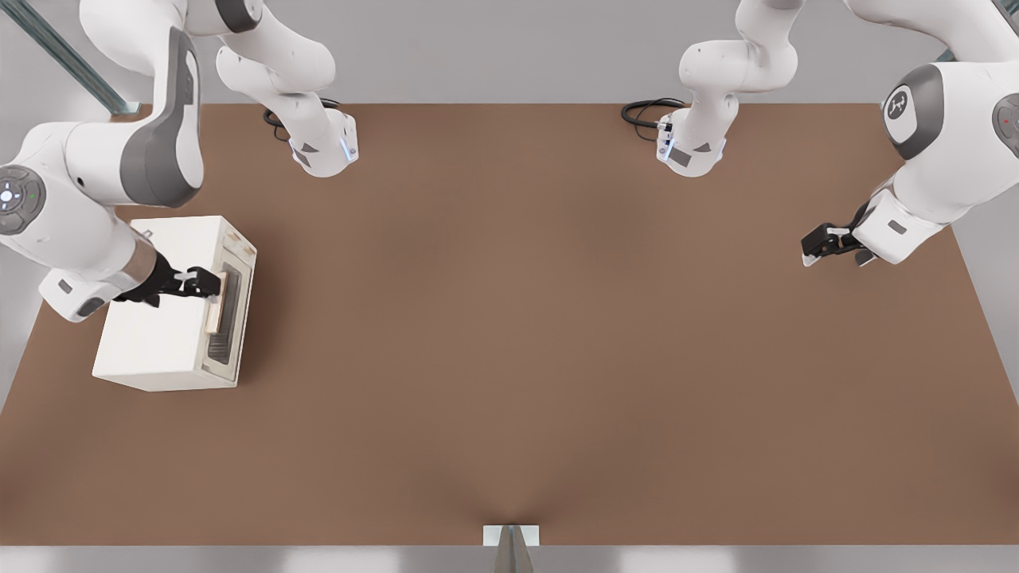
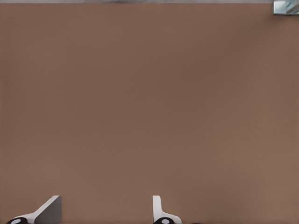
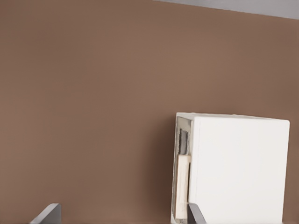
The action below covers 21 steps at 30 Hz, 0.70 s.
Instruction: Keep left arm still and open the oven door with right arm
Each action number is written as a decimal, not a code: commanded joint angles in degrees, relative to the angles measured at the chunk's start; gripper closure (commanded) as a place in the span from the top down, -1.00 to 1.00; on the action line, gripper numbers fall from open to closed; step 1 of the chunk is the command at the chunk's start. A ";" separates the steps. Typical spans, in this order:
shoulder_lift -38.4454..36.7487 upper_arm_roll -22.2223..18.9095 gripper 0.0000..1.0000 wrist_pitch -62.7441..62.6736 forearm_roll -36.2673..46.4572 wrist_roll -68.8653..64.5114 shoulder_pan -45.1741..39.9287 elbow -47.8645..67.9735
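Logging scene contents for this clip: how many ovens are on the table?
1. The cream-white oven sits on the brown table at the front view's left. The right arm's gripper is still short of the tan handle of the oven door. Nothing suggests another oven.

The right arm (image 1: 87,199) reaches in from the front view's left, elbow raised, forearm angled down and wrist turned level. Its gripper (image 1: 216,284) points toward the front view's right, fingers (image 3: 49,213) spread wide apart in the right wrist view.
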 commanded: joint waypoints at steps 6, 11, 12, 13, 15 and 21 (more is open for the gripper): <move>3.14 0.53 -0.63 -4.82 -6.28 -7.62 3.12 0.03; 15.11 2.11 -1.00 -9.95 -38.03 8.26 14.56 -7.86; 12.73 2.20 -1.00 -5.72 -38.55 14.51 14.55 -14.29; 11.24 2.20 -1.00 -0.45 -39.43 16.45 14.29 -18.51; 10.97 1.15 -1.00 1.32 -42.77 16.89 13.59 -19.30; 6.23 0.27 -1.00 -0.27 -42.60 20.49 13.76 -29.85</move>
